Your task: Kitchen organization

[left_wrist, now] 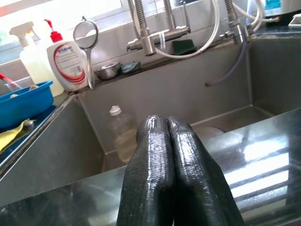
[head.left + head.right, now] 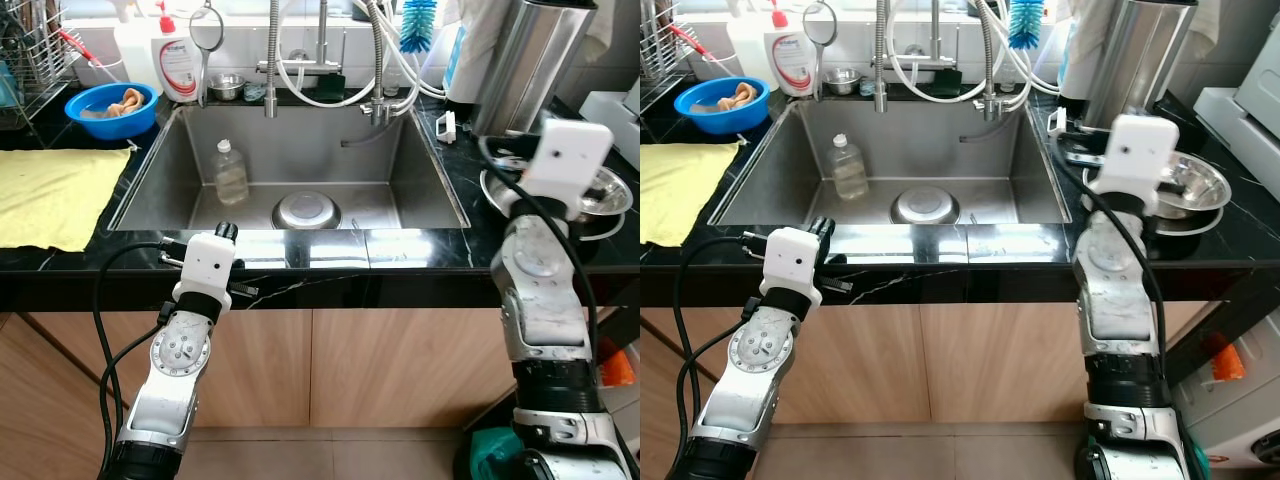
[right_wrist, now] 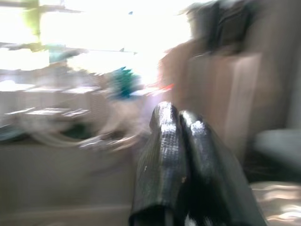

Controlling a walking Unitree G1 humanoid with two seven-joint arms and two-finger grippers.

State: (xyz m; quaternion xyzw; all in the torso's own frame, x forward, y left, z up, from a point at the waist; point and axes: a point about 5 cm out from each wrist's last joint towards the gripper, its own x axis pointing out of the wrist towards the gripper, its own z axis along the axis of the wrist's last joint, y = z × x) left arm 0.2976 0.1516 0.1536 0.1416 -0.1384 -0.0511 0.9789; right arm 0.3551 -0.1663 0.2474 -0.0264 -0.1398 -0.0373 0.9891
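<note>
Reaching over the surface (image 2: 300, 250) edge, left hand (image 1: 170, 123) pressed together; ahead, light, slippery bottle (image 2: 230, 172), best gripped mid-body.

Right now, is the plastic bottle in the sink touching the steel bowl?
Apart. The left eye view shows bare sink floor between the plastic bottle and the steel bowl.

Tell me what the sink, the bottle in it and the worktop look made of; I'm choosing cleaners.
Sink: apparently stainless steel, brushed grey with soft reflections. Bottle: likely clear plastic, see-through with a white cap. Worktop: black polished stone or a look-alike, glossy with pale veins and mirror-like window reflections.
</note>
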